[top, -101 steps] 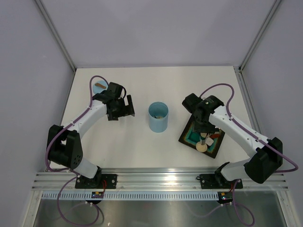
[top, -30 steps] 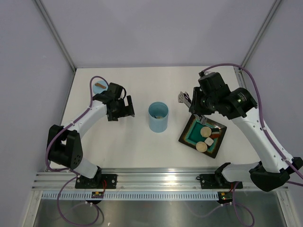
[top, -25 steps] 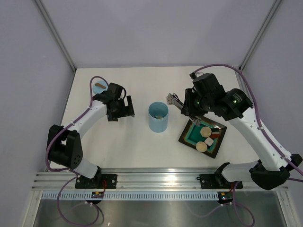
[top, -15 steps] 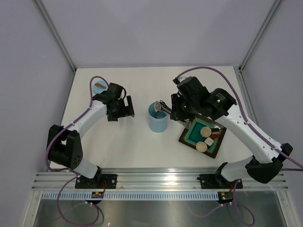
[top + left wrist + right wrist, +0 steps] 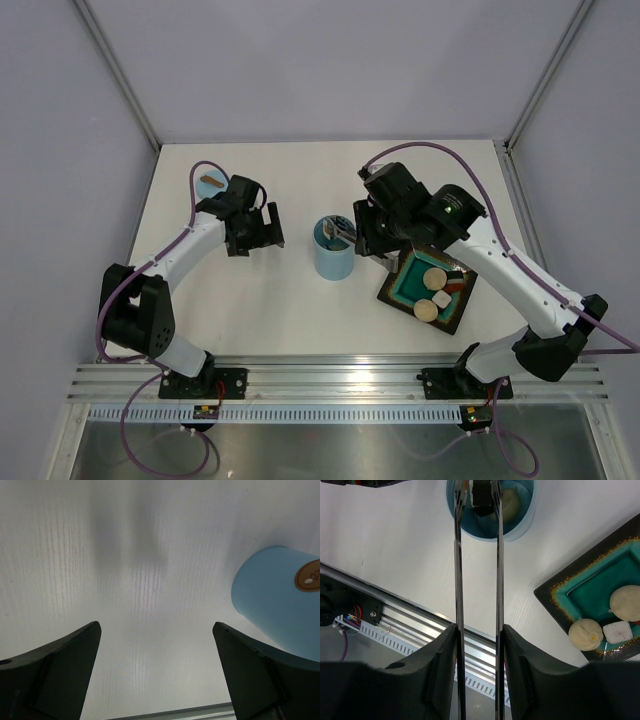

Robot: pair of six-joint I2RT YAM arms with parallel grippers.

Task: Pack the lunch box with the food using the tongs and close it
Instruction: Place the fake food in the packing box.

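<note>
The tongs (image 5: 498, 570) are clamped between the fingers of the right gripper (image 5: 477, 630), their two arms kept narrowly apart. The tips are lowered into the mouth of the lunch box (image 5: 334, 262), which stands mid-table. A dark piece (image 5: 481, 495) is seen between the tips, beside a beige bun (image 5: 511, 504) inside the box. Two more buns (image 5: 626, 602) and a white cube (image 5: 618, 630) are seen on the plate (image 5: 555, 587), just right of the box. The left gripper (image 5: 155, 630) is held wide open over the table (image 5: 150, 555), left of the box.

The tongs (image 5: 459, 580) are thin, shiny metal. The lunch box (image 5: 333, 262) looks like smooth plastic; the plate (image 5: 580, 587) is glossy and glazed, the counter (image 5: 260, 300) matt.
</note>
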